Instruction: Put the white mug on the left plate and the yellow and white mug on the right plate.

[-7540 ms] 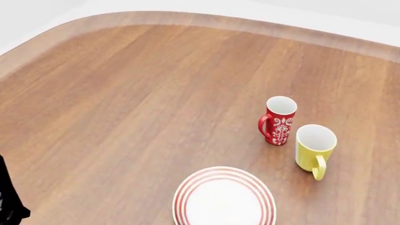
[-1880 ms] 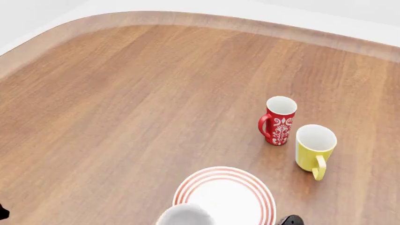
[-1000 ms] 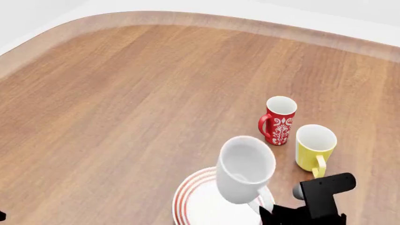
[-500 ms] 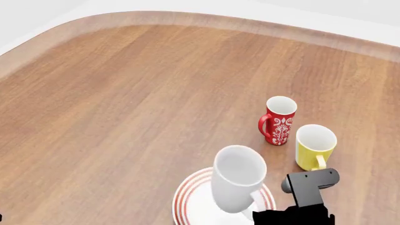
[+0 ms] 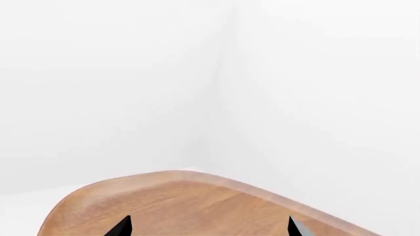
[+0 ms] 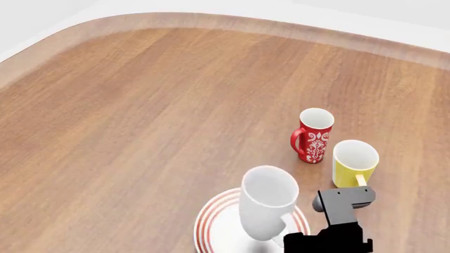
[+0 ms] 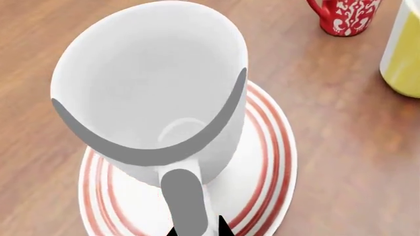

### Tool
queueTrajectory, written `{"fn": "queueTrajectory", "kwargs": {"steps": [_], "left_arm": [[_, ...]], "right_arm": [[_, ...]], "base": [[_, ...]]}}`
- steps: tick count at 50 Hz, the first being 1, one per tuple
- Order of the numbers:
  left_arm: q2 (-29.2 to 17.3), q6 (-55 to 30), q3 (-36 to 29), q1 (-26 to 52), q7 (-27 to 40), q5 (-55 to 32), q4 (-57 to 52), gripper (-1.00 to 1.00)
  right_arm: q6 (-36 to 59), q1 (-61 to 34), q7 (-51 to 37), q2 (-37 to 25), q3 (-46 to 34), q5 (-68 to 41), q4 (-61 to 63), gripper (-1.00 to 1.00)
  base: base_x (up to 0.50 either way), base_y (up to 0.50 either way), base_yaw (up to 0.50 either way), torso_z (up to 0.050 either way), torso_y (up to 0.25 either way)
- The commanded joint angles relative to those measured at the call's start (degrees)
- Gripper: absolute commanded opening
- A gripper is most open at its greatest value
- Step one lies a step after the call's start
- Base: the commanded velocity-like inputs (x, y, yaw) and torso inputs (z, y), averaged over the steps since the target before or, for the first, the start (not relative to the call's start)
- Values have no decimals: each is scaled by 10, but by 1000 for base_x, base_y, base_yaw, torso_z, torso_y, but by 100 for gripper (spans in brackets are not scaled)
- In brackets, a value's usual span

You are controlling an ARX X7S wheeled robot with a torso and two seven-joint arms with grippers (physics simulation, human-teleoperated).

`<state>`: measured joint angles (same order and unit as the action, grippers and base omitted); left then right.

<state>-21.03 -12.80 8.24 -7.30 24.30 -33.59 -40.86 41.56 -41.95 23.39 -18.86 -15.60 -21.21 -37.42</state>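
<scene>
The large white mug (image 6: 266, 205) hangs tilted over a white plate with red rings (image 6: 205, 224), the only plate in view. My right gripper (image 6: 294, 241) is shut on the mug's handle (image 7: 184, 196). In the right wrist view the mug (image 7: 151, 93) covers most of the plate (image 7: 266, 167), and the gripper (image 7: 196, 230) clamps the handle; I cannot tell whether the mug's base touches the plate. The yellow and white mug (image 6: 353, 164) stands upright on the table to the right of the plate and also shows in the right wrist view (image 7: 404, 59). My left gripper (image 5: 208, 231) is open and empty above the table.
A red mug with a white floral pattern (image 6: 313, 136) stands just behind the yellow mug, close to it, and also shows in the right wrist view (image 7: 345, 17). The wooden table (image 6: 140, 116) has a curved far edge. The left wrist view shows the table's rounded corner (image 5: 196, 201) and white walls.
My right gripper came in from the near edge carrying the white mug, moved it over the plate, and has lowered it slightly in the last half second. The other mugs have not moved.
</scene>
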Motion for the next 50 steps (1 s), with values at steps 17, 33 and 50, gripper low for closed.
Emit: {"fn": "queueTrajectory", "kwargs": {"steps": [17,33,50], "left_arm": [[-4,2,1,-2,7,-7,-4,100],[-5,5,-1,-1,8,-7,-1,100],[-7,7,-4,-2,12,-6,-4,100]], "right_arm": [[-57,-44,24,26,-25,22,-120,-100],[-81,-26,22,19,-24,19,-70,100],[-194,124,-5,-28,-15,24,206,100]], "base": [[0,0,0,0,1],[0,0,0,0,0],[0,0,0,0,0]]}}
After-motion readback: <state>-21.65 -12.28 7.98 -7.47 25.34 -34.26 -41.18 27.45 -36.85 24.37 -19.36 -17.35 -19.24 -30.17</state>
